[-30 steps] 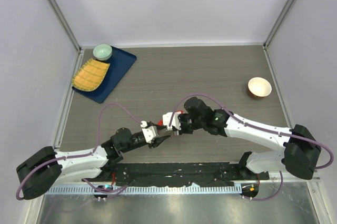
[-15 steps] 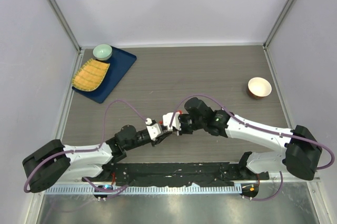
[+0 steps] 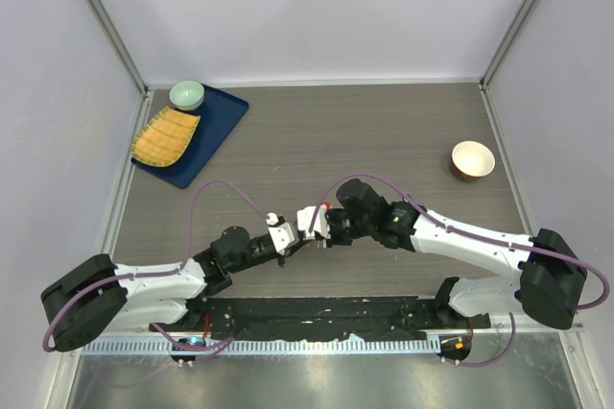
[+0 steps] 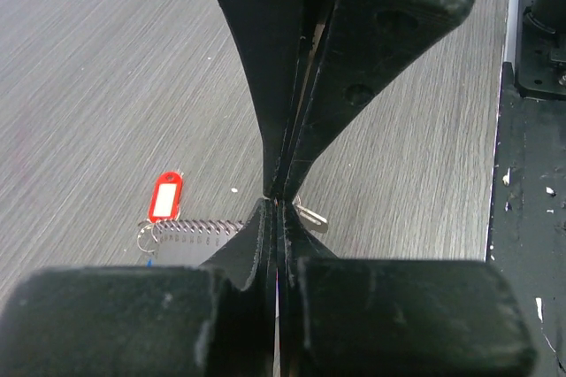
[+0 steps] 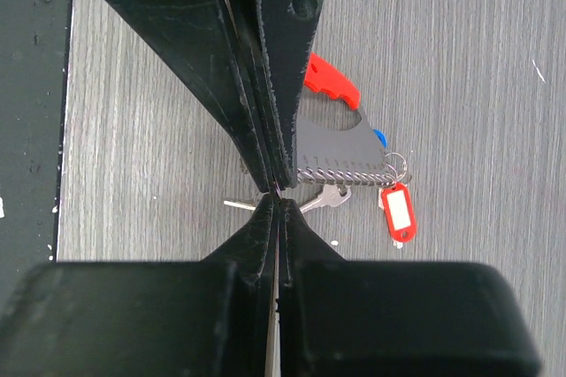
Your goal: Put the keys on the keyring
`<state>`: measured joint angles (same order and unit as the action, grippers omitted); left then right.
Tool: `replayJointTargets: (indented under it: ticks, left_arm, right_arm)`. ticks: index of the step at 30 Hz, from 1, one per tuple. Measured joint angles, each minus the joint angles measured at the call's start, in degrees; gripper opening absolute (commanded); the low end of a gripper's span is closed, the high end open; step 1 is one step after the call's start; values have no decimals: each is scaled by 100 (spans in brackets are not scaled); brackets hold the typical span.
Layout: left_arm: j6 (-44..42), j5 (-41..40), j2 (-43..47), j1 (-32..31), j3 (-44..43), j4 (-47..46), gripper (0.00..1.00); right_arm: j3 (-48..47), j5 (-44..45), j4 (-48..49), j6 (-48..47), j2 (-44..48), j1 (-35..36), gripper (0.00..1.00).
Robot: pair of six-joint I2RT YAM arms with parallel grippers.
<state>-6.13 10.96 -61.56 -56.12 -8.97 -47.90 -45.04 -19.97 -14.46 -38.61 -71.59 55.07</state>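
My two grippers meet tip to tip low over the table's middle: left gripper (image 3: 291,239), right gripper (image 3: 309,228). Both are shut. The plain silver key (image 5: 332,196) lies right at the tips, its blade sticking out on the far side. I cannot tell whether either gripper pinches it. There is a grey scraper with a toothed edge, a red curved handle (image 5: 332,80) and a small blue tag (image 5: 378,136). A red plastic head with a white window (image 5: 396,211) hangs at the keyring, a small metal ring. The left wrist view shows the keyring (image 4: 190,228) and red head (image 4: 164,196) too.
A blue tray (image 3: 216,131) at the back left holds a green bowl (image 3: 186,94) and a yellow cloth. A brown bowl (image 3: 473,159) stands at the right. A black mat (image 3: 326,318) lies along the near edge.
My left arm has reached further right and forward, bringing its gripper tips up against the right gripper's tips. The right arm has hardly moved.
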Motion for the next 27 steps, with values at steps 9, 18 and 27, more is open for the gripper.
replayJointTargets:
  ticks: [9,18,27]
  left_arm:
    - [-22,-111,192,-2,-188,501,0]
    - [166,-688,306,0,133,210,0]
    - [422,-883,149,0,573,-758,0]
  right_arm:
    - [74,122,116,179,133,4,13]
    - [535,601,791,933,654,7,33]
    - [1725,68,2291,2229,1237,-660,34]
